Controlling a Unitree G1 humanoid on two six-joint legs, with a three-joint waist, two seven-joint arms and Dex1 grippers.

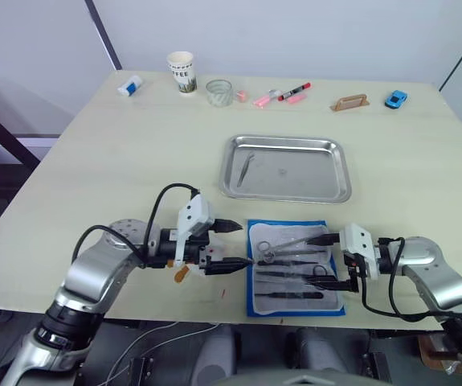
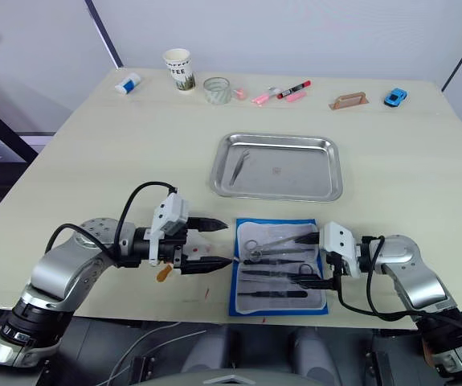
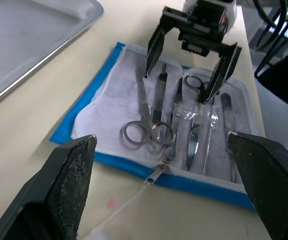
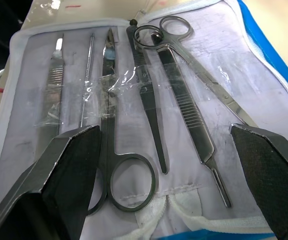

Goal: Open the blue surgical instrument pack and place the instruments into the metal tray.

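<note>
Right wrist view: six instruments (image 4: 149,95) in open pack (image 4: 264,55), one in tray (image 1: 285,167); both tools (image 1: 232,244) (image 1: 333,261) wide, empty.

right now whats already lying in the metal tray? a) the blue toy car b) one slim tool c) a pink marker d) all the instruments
b: one slim tool lies alone in the metal tray, while the other instruments sit in the opened blue surgical instrument pack.
</note>
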